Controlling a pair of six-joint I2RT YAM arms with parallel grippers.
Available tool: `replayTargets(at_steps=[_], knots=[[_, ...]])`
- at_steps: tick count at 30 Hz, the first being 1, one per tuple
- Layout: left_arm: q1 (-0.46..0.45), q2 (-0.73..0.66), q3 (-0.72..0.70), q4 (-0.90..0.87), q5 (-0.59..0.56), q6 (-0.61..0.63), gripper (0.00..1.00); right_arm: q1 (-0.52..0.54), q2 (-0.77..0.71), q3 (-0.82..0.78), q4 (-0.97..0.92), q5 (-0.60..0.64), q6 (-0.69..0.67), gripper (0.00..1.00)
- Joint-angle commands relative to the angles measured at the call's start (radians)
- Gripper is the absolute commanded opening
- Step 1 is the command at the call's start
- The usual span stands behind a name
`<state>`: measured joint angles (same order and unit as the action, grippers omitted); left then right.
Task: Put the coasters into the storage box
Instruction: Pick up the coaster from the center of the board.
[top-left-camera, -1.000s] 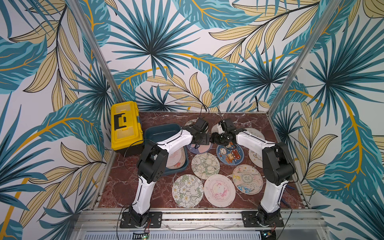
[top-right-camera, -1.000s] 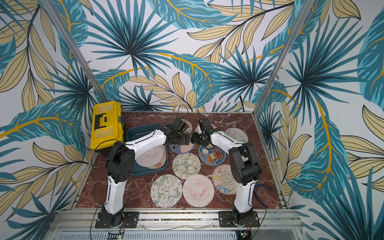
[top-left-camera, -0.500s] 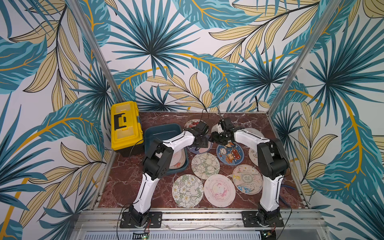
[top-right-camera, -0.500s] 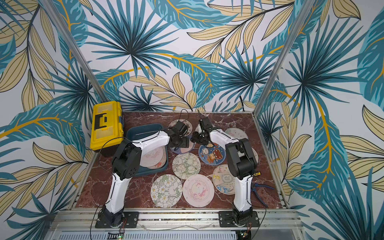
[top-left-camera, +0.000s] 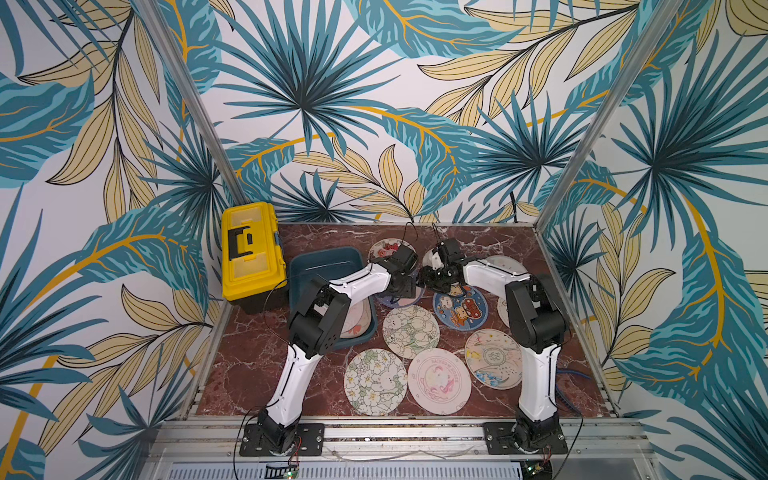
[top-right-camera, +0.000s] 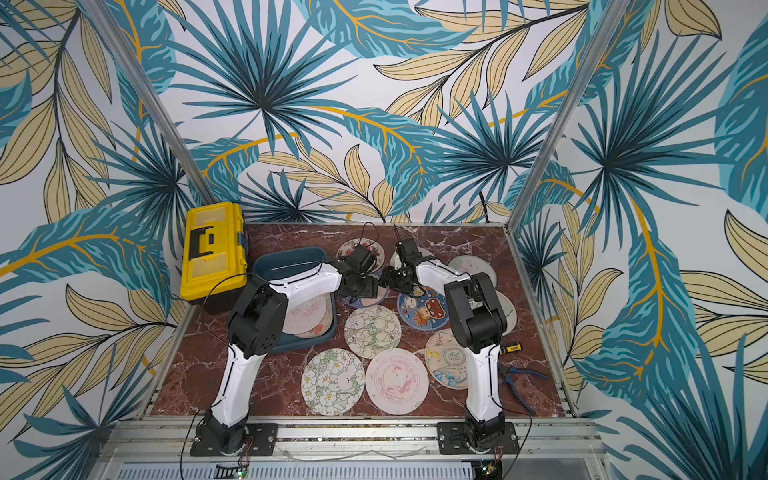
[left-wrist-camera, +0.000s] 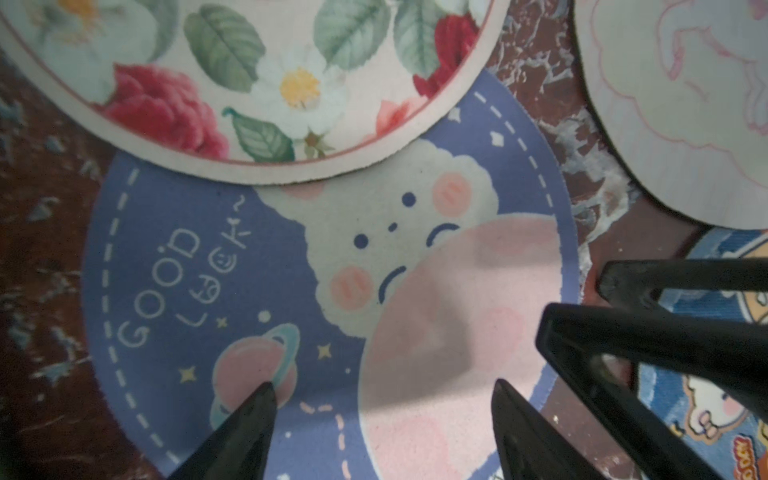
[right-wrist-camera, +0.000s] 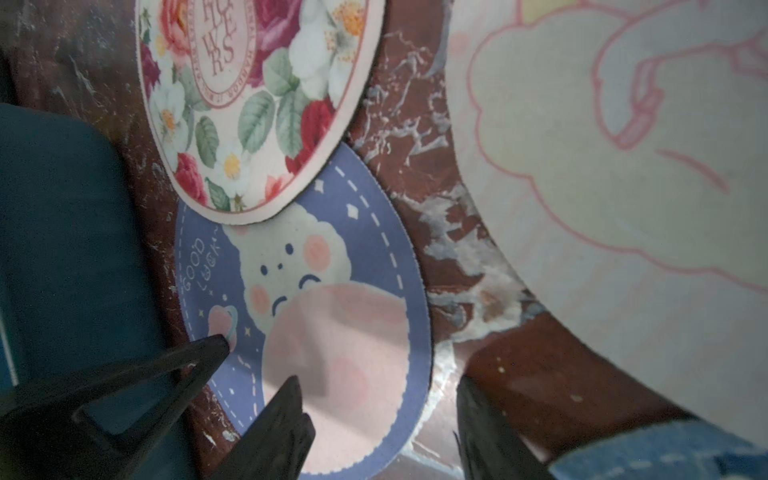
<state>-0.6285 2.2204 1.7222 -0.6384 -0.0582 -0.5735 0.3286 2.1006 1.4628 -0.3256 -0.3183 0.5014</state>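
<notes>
Marble tabletop (top-left-camera: 249, 345): coasters (top-left-camera: 411, 330) lie unchanged from a second ago, several inside the storage box (top-left-camera: 320, 262), the rest loose. Both elbows have swung inward. Left gripper (left-wrist-camera: 382, 386) and right gripper (right-wrist-camera: 376, 382) remain tip to tip over the purple coaster (left-wrist-camera: 249, 270), each spread apart, gripping nothing. It lies flat beside the box.

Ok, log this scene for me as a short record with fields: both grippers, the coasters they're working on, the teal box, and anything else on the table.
Left gripper: open, fingertips low over the round purple "Good Luck" coaster
Right gripper: open, one fingertip over that coaster, the other over the red marble table
Overlap: the pink rose-printed round coaster covers part of the purple one's rim
Box: the dark teal plastic storage box holds pale round coasters
Other: yellow plastic toolbox, shut, beside the box
</notes>
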Motion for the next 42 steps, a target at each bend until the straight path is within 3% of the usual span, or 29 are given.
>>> replayTargets(at_steps=[1,5,17,20,25,28,35,42], knots=[[0.003,0.025,0.019,0.003,0.030,-0.005,0.81,-0.001,0.034,0.007,0.015,-0.033,0.027,0.59],[0.003,0.026,0.016,0.005,0.037,-0.006,0.80,0.000,0.044,0.006,0.043,-0.068,0.047,0.59],[0.003,0.033,0.009,0.007,0.049,-0.005,0.80,0.018,0.082,0.031,0.097,-0.126,0.088,0.43],[0.003,0.034,0.010,0.007,0.048,-0.003,0.80,0.023,0.090,0.046,0.097,-0.124,0.090,0.33],[0.003,0.024,0.008,0.007,0.043,0.007,0.80,0.024,0.086,0.046,0.097,-0.106,0.096,0.08],[0.002,0.009,0.006,0.006,0.027,0.023,0.81,0.024,0.071,0.041,0.097,-0.095,0.091,0.00],[-0.027,-0.050,-0.009,0.007,-0.073,0.083,0.94,0.024,0.006,0.024,0.057,-0.086,0.048,0.00],[-0.048,-0.098,-0.016,0.009,-0.112,0.106,0.96,0.024,-0.085,-0.028,0.024,-0.068,0.007,0.00]])
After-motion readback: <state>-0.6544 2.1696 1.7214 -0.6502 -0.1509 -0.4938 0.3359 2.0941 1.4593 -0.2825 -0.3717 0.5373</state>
